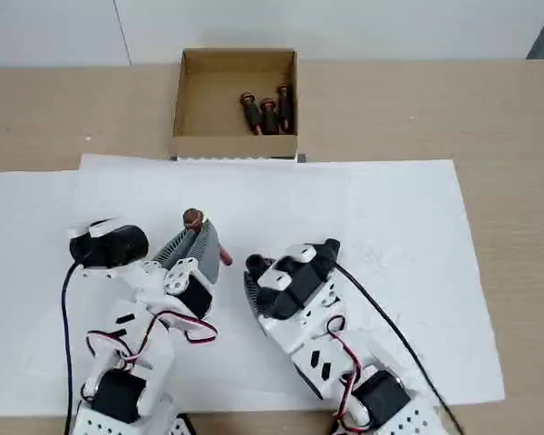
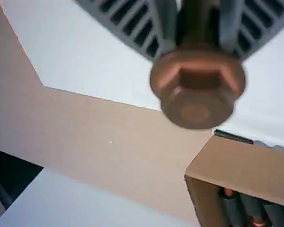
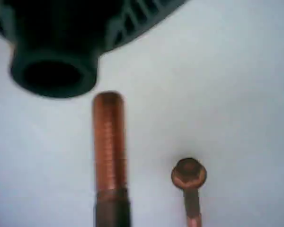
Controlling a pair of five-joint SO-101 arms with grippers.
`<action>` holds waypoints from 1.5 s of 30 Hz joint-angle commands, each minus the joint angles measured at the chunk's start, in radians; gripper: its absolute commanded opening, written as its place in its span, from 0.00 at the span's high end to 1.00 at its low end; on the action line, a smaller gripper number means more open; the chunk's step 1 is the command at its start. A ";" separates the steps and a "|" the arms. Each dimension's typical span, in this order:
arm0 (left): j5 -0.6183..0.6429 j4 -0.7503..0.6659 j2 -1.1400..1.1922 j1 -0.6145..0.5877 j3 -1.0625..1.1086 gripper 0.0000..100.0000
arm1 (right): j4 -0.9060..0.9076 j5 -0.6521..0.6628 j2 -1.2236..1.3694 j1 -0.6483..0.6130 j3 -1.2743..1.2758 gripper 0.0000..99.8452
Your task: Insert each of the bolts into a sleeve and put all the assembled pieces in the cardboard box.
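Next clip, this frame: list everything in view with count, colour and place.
Cardboard box: one, brown, on the table beyond the paper.
Assembled pieces: three, dark sleeves on copper bolts, inside the box.
Bolt: one, copper, in the left jaws.
Threaded shaft: one, copper, tip near the sleeve's mouth; which bolt it belongs to is unclear.
Hex-headed bolt: one, copper, against the paper.
Sleeve: one, dark, in the right jaws.
Paper: one, white, on the table.
Table: one, tan.
Left arm: white and black, near side.
Right arm: same, beside it.

Dark sleeve (image 3: pixel 53 75) near threaded bolt (image 3: pixel 109 142) end; second bolt (image 3: pixel 189 176) beside
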 commanded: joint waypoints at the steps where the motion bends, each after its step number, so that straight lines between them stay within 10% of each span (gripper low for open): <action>1: 0.005 -0.048 -0.015 0.008 -0.008 0.99 | -0.019 -0.005 -0.010 -0.019 0.011 1.00; 45: 0.002 -0.041 -0.014 0.158 -0.084 0.99 | 0.001 0.183 -0.012 0.028 0.002 1.00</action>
